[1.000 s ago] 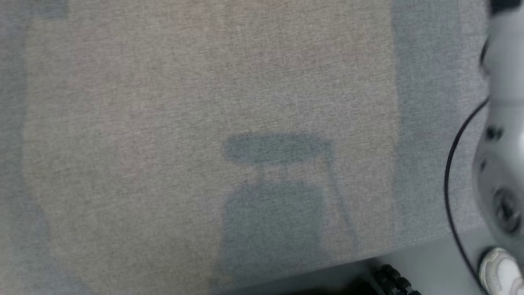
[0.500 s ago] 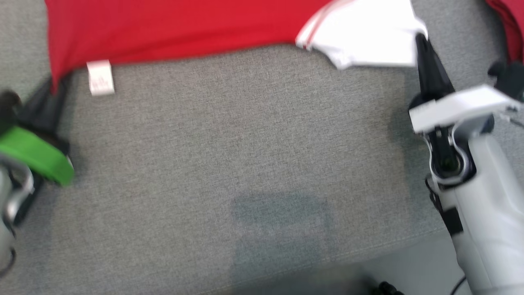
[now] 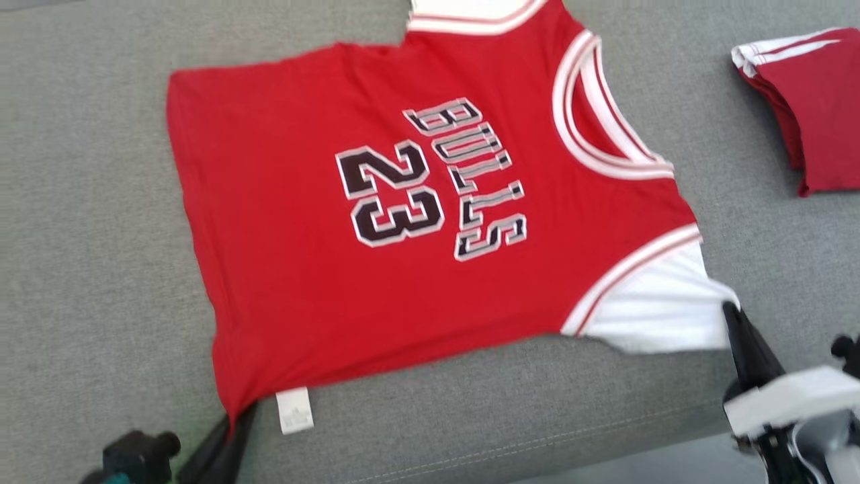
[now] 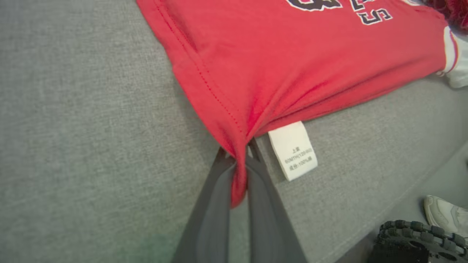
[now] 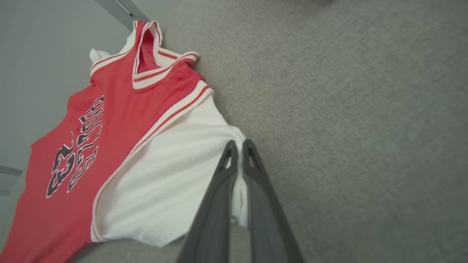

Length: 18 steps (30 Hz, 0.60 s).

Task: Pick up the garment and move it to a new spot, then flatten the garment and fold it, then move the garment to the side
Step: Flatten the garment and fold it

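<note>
The grey cloth-covered tabletop (image 3: 80,202) is carrying the red jersey (image 3: 302,269), which is lying spread face up across its middle, number and lettering showing, hem toward the robot's left and neck toward its right. A second red garment (image 3: 813,101) is sitting folded at the far right, well apart from it. The left tool (image 4: 237,155) is clamping the near hem corner, with red cloth bunching between its closed fingers. The right tool (image 5: 237,146) is pinching the edge of the white sleeve panel (image 3: 658,309) and is likewise closed on it. The jersey is looking light, thin and limp, likely sagging and wrinkling wherever unsupported, so two well-spread grips along one edge are suiting it best. A small white care label (image 4: 292,149) is hanging just beside the left grip.
</note>
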{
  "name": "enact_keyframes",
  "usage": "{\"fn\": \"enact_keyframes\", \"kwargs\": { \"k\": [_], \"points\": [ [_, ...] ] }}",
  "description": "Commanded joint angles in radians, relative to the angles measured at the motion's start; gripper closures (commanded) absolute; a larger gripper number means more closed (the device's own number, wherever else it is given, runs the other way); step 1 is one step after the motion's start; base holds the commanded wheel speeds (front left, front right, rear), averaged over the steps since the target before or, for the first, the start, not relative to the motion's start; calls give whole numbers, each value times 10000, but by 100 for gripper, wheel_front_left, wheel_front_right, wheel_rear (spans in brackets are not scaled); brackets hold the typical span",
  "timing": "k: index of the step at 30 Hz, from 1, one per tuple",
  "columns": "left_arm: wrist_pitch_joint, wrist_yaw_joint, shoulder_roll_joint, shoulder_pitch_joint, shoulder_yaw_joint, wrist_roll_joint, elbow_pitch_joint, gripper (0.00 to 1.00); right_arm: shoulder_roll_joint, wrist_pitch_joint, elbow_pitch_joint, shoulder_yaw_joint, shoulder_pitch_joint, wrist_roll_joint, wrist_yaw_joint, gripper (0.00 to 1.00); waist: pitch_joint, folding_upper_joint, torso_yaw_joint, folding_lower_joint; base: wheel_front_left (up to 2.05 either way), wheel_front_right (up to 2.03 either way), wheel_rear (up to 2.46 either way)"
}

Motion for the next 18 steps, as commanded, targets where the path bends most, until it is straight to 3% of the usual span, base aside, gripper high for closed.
{"fn": "enact_keyframes", "kwargs": {
  "k": [1, 5, 9, 18],
  "points": [
    [11, 249, -25, 499, 42, -272, -334, 100, -37, 190, -448, -194, 576, 110, -40, 100, -272, 90, 226, 1, 0, 0, 0],
    [234, 484, -174, 1016, 136, -952, -1357, 100, 225, 720, -1545, -392, 1148, 255, -32, 100, -199, 90, 98, 1, 0, 0, 0],
    [898, 225, 39, 787, 251, -1613, -2128, 100, 555, 1228, -2226, -259, 552, 402, -28, 100, -117, 90, -12, 1, 0, 0, 0],
    [3169, -35, 808, -825, 1071, -3369, -3106, 100, 926, 1972, -1796, -309, -2103, 74, -25, 100, 127, 90, -51, 1, 0, 0, 0]
  ]
}}
